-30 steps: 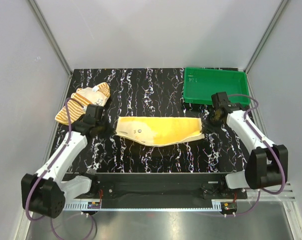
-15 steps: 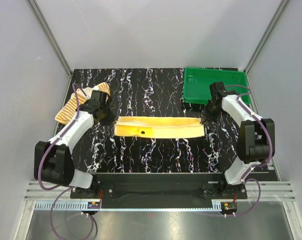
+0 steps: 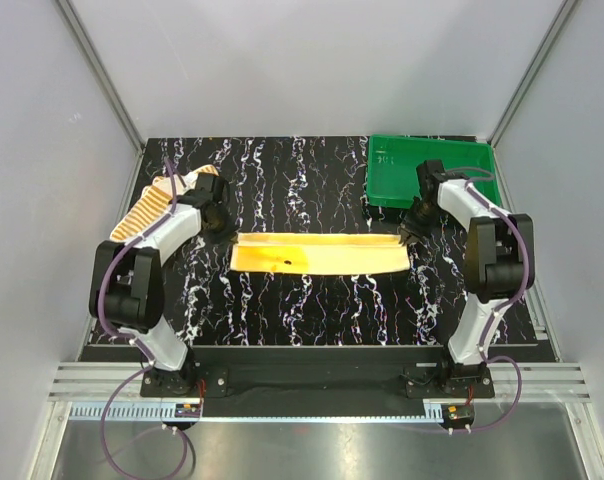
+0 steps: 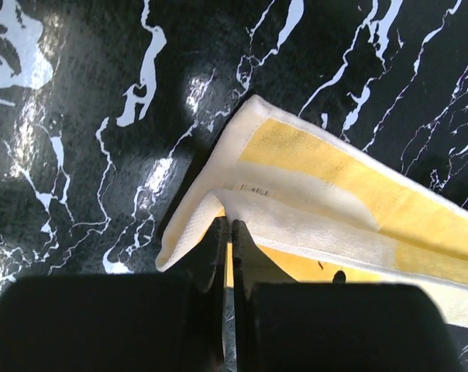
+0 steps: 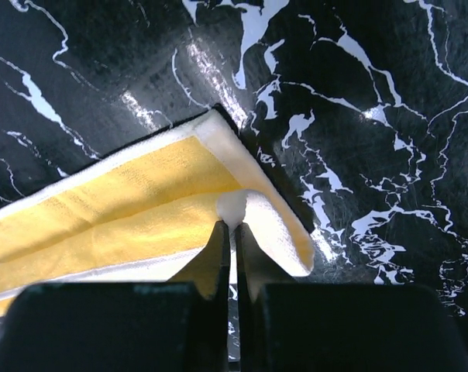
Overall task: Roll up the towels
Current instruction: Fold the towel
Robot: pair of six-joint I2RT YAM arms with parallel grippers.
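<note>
The left gripper (image 4: pixel 228 226) pinched the left end of the yellow towel (image 4: pixel 350 198), and the right gripper (image 5: pixel 234 226) pinched its right end, jaws nearly together. The towel stretched as a folded strip across the counter (image 3: pixel 312 180). The left arm partly hid the striped towel (image 3: pixel 144 210) at the far-left edge.

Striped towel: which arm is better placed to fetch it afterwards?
Left, probably. The striped towel lies right beside the left gripper; the right gripper pinches the far end of the yellow towel, by the green tray.

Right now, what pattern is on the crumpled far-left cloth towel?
Crumpled cloth towel: thin orange-yellow and cream stripes, clearest in the top external view.
</note>
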